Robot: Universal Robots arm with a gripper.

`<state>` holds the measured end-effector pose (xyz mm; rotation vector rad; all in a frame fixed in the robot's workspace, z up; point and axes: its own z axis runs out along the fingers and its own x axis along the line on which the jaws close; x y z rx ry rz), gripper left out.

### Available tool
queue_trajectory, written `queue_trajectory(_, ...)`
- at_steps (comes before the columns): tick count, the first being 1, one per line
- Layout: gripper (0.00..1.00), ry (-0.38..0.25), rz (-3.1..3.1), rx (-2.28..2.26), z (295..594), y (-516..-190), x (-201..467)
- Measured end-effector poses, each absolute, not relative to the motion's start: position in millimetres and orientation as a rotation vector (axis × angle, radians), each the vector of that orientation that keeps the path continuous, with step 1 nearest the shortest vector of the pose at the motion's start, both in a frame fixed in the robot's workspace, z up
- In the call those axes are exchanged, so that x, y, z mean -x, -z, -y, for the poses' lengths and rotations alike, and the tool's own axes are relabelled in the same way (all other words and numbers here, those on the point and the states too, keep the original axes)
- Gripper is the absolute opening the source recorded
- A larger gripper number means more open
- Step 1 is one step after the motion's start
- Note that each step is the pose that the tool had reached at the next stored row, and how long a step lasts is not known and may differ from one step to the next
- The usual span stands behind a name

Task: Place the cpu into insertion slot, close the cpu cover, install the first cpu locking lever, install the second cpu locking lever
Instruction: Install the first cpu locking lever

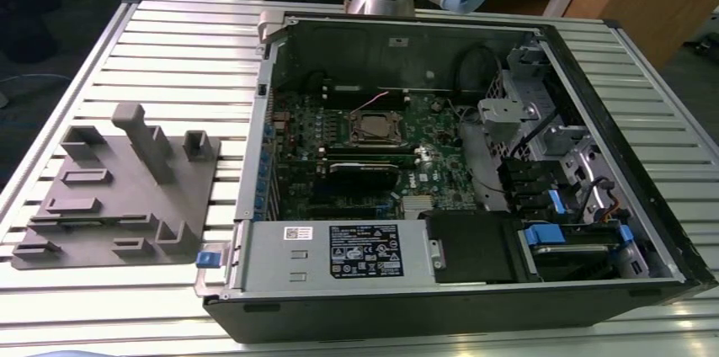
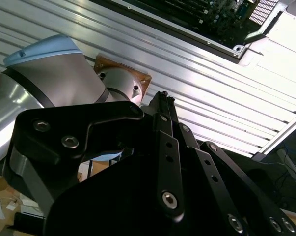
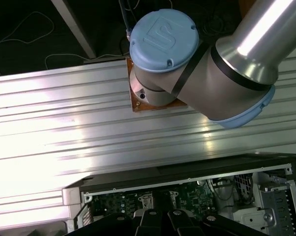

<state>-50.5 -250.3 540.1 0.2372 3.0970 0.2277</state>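
In the first wrist view the arm's blue-capped joint (image 3: 162,39) is sitting over a brown mounting plate (image 3: 136,103), which is resting on the ribbed aluminium table (image 3: 64,132). A silver arm tube (image 3: 255,39) is slanting away from the joint. Beyond the table, cables (image 3: 20,44) are lying on a dark floor. The open computer case (image 3: 187,169) is lying on the table, with a green circuit board (image 3: 187,199) showing inside and what is probably a metal drive cage (image 3: 273,206) beside it. Black bars of the gripper (image 3: 160,219) are showing in front of the board.
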Motion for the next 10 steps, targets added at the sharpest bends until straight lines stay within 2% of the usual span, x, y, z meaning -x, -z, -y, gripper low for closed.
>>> queue_trajectory(10, 0.11, -0.228, -3.097, -0.237, 250.3, -538.0, 50.5)
